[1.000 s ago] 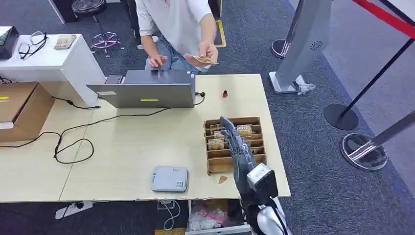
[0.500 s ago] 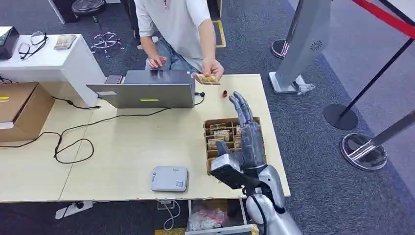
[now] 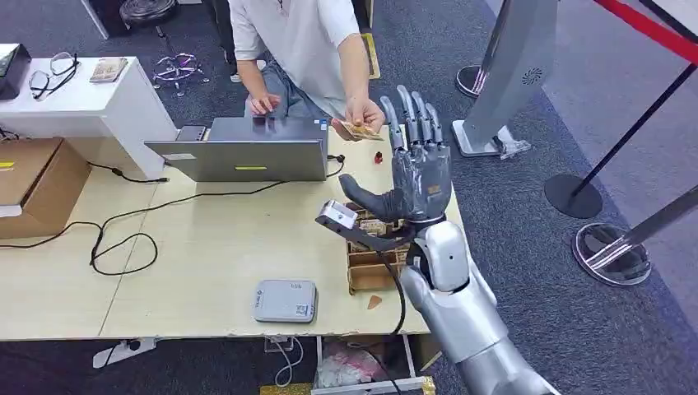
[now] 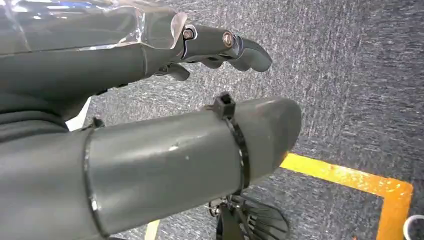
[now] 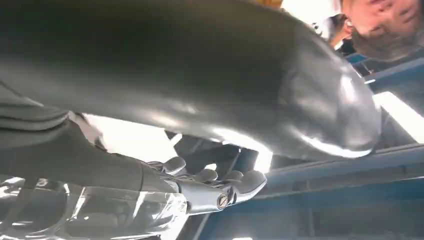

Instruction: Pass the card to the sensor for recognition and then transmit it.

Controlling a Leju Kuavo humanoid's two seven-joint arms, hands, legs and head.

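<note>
A person (image 3: 296, 41) behind the table holds a tan card (image 3: 360, 129) out over the far edge. My right hand (image 3: 416, 169) is raised just right of that card, fingers straight up and spread, thumb out to the side, holding nothing. In the right wrist view the right hand (image 5: 200, 185) also shows nothing in it. The grey card sensor (image 3: 285, 300) lies flat near the table's front edge. A wooden card box (image 3: 372, 281) with several cards sits under my right forearm. My left hand (image 4: 165, 55) hangs over grey carpet, fingers and thumb apart, holding nothing.
A grey laptop (image 3: 247, 156) stands at the far middle, with black cables (image 3: 123, 239) trailing left. A small red item (image 3: 379, 156) lies near the card. A cardboard box (image 3: 33, 185) sits far left. Barrier posts (image 3: 613, 251) stand on the carpet to the right.
My right arm rose from low over the card box to up beside the person's card, the hand turning. The person stretched the card forward over the table edge.
</note>
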